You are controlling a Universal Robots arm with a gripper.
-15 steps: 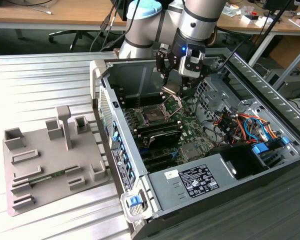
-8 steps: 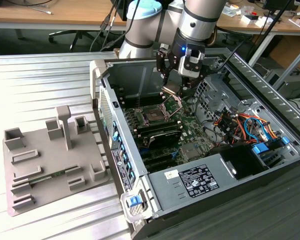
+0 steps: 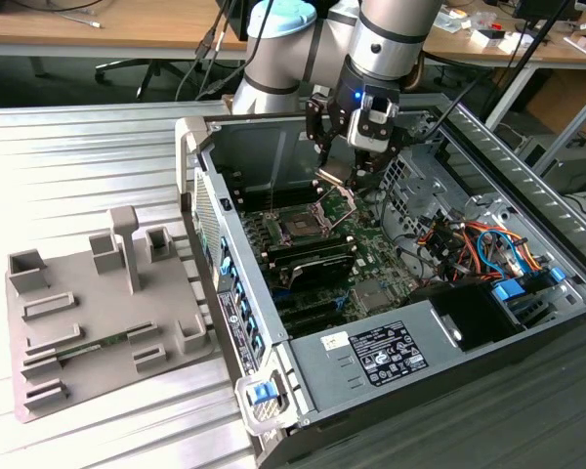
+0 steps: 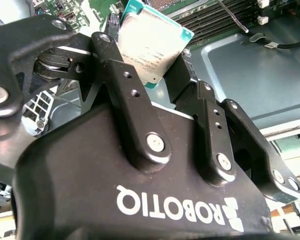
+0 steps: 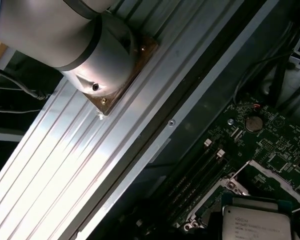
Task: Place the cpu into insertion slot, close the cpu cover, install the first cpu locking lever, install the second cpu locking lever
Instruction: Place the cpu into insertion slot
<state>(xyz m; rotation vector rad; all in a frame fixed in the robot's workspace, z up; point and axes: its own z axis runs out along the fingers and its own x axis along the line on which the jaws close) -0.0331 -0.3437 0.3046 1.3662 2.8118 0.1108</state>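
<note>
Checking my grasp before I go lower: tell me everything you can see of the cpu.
The cpu is a small flat square chip with a pale silvery metal top bearing faint print and a green board edge around it. The tool is shut on it, with black fingers pressing on opposite edges. It is held in the air inside the open case, above the green motherboard and near the insertion slot, not yet seated.

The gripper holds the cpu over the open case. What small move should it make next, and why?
Probably lower the cpu a little toward the insertion slot. The gripper is shut on it above the board, the slot looks empty, and the cpu cover stands raised, so the way down seems open.
</note>
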